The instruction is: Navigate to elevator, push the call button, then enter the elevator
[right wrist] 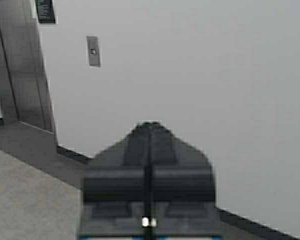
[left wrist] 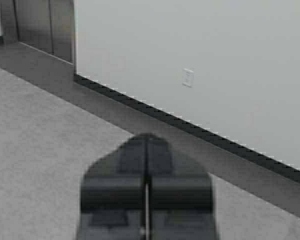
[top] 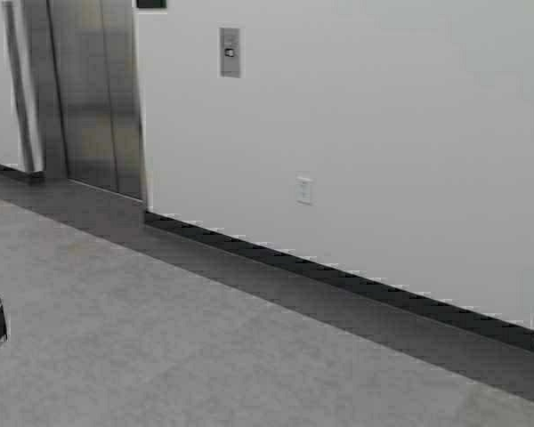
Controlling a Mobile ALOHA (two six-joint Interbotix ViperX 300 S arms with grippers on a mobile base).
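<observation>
Ahead and to my left on the white wall point(top: 409, 133) sits the call button point(top: 230, 52), an upright grey plate just right of the elevator point(top: 89, 98), whose steel doors are shut; a white outlet plate point(top: 304, 190) hangs lower, farther right. Both my grippers are pressed closed on nothing, the left gripper point(left wrist: 147, 150) held low over the floor point(top: 160, 338), the right gripper point(right wrist: 150, 135) aimed at the wall. From the right wrist view the plate lies high and well off toward the doors, so I judge more driving comes before I reach.
</observation>
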